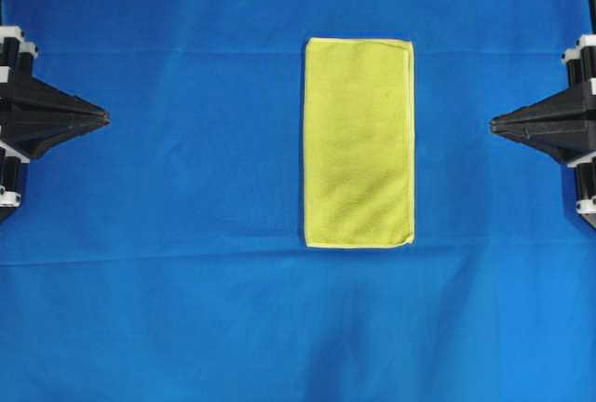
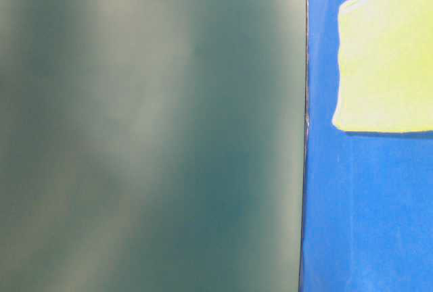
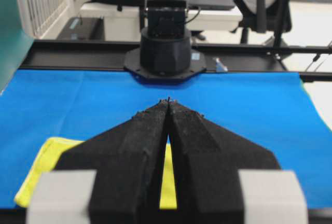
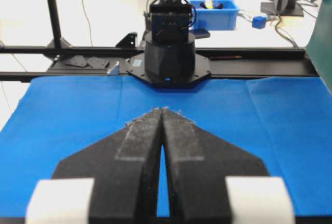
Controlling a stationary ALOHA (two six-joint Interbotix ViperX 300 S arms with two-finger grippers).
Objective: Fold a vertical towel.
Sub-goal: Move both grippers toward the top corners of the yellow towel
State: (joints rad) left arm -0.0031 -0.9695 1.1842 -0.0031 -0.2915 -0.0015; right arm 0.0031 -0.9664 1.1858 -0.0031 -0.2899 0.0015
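Note:
The towel (image 1: 358,142) is a yellow-green rectangle lying flat, long side running top to bottom, a little right of the middle of the blue cloth (image 1: 186,188). Part of it shows in the table-level view as a pale yellow patch (image 2: 389,69), and its edge peeks out under the jaws in the left wrist view (image 3: 44,164). My left gripper (image 1: 104,118) rests at the left edge, shut and empty, tips pointing at the towel. At the right edge my right gripper (image 1: 494,124) is likewise shut and empty. The tips meet in both wrist views (image 3: 168,101) (image 4: 163,110).
The opposite arm's black base (image 3: 165,47) (image 4: 169,53) stands at the far side of the cloth in each wrist view. A blurred grey-green panel (image 2: 149,130) fills most of the table-level view. Desks, a chair and a blue bin lie beyond the table.

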